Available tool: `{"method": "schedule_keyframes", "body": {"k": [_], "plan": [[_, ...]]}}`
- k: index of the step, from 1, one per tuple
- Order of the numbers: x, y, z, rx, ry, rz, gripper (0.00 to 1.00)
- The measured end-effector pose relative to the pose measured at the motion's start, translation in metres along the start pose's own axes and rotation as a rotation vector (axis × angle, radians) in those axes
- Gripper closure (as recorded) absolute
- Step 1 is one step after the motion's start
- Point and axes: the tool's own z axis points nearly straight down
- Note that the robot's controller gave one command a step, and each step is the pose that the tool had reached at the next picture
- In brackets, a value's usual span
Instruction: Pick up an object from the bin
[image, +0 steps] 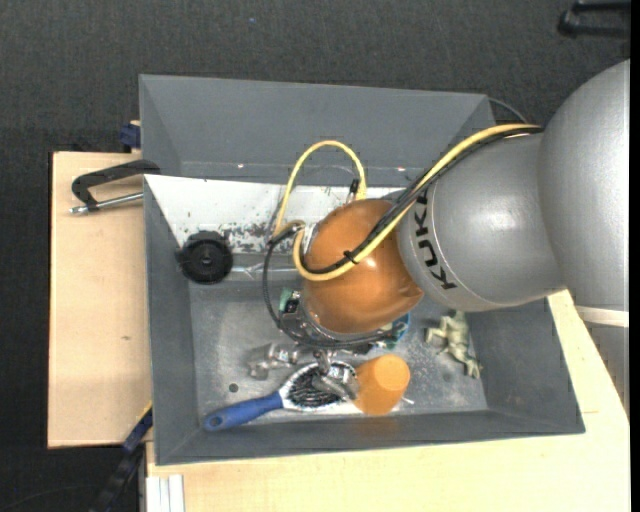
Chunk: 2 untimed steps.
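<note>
My gripper reaches down into the bin's front middle, mostly hidden under the orange dome on the wrist. Just below it lies a brush with a blue handle, whose dark bristled head points toward the gripper. An orange cup lies on its side right of the brush head, close to the gripper. A small silvery metal piece lies on the floor just left of the gripper.
A black round knob rests by the back left wall. A pale green toy figure lies at the right. The big grey arm and its yellow cable cover the bin's right and middle.
</note>
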Motion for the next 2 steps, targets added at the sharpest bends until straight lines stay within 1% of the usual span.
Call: {"method": "schedule_keyframes", "body": {"k": [1, 2], "plan": [[0.002, -0.001, -0.001, 0.0, 0.003, 0.004, 1.0], [-0.008, -0.023, -0.111, 0.002, -0.004, -0.02, 1.0]]}}
